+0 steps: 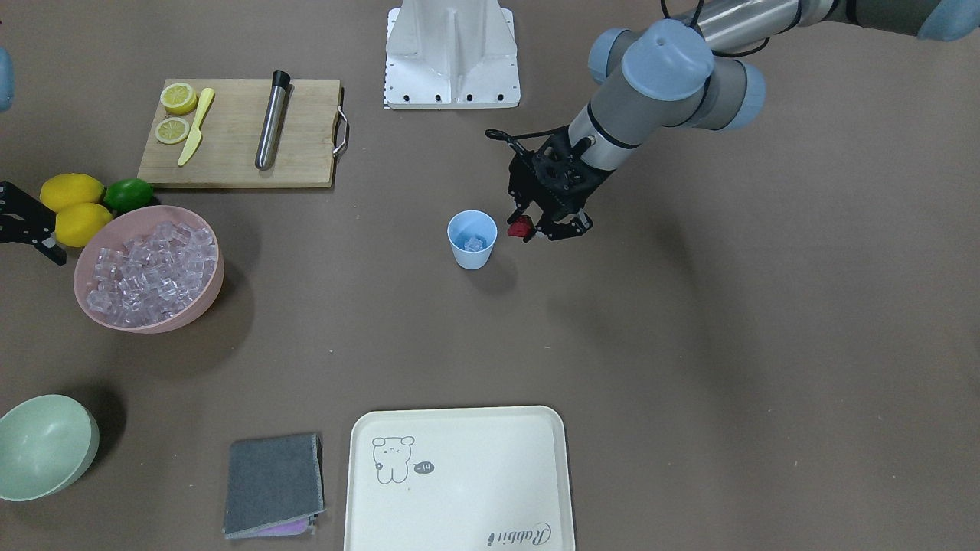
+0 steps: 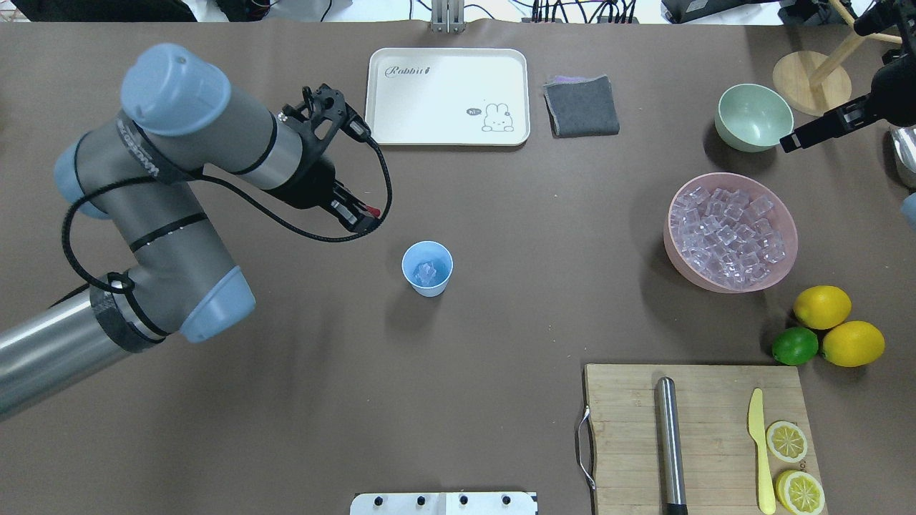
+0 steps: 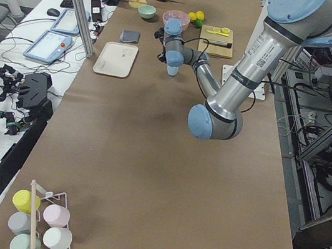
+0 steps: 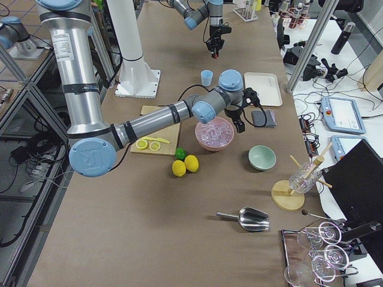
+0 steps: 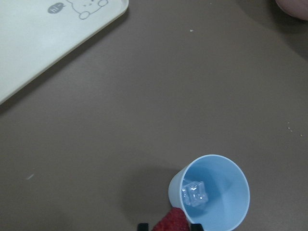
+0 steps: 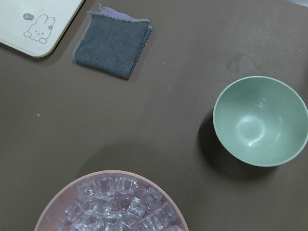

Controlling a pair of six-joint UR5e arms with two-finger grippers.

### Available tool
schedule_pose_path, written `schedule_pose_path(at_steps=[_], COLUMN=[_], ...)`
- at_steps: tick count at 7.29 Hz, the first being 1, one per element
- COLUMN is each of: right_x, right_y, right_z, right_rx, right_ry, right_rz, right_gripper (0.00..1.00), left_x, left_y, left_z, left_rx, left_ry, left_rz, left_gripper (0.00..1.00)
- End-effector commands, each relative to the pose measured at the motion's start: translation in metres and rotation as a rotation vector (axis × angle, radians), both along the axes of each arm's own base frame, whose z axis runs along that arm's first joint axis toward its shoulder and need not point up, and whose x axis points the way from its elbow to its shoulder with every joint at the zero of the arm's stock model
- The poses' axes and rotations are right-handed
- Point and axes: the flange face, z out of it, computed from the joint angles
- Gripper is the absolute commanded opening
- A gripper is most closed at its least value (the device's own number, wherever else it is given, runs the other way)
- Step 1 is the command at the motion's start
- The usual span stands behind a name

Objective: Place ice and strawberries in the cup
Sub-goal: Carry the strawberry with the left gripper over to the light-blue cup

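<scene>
**Strawberry (image 1: 521, 226) poised just beside the cup (image 1: 468, 261)**

The left gripper (image 1: 538, 232) is clenched on the small red berry, near the light-blue tumbler's rim but not over its mouth. One ice cube (image 1: 475, 244) lies inside. Let go here, the berry would likely clip the rim, bounce onto the table or tip the light cup. The right gripper's (image 2: 796, 140) state: cannot tell.

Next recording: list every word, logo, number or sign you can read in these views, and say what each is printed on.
"Rabbit": script lettering in one corner of the cream rectangular plastic tray.
"hi~": it appears to read so, in the small dark speech bubble beside the rabbit drawing on the same tray.
Lettering along the grey left robot arm: too blurred to read.
No other text can be read.
</scene>
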Motion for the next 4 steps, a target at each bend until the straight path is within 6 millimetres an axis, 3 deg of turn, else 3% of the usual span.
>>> schedule_pose_path(at_steps=[1, 4], right_x=[0.001, 0.001], right_y=[0.003, 0.003], right_z=[0.007, 0.007], right_rx=[-0.010, -0.011], right_ry=[0.004, 0.005], right_rz=[-0.001, 0.001], right_gripper=[1.00, 1.00], left_x=[0.036, 0.049], left_y=[0.029, 0.038], left_z=[-0.012, -0.016], left_rx=[0.013, 0.024], left_ry=[0.006, 0.005], left_rz=[-0.019, -0.013], left_gripper=[0.00, 0.00])
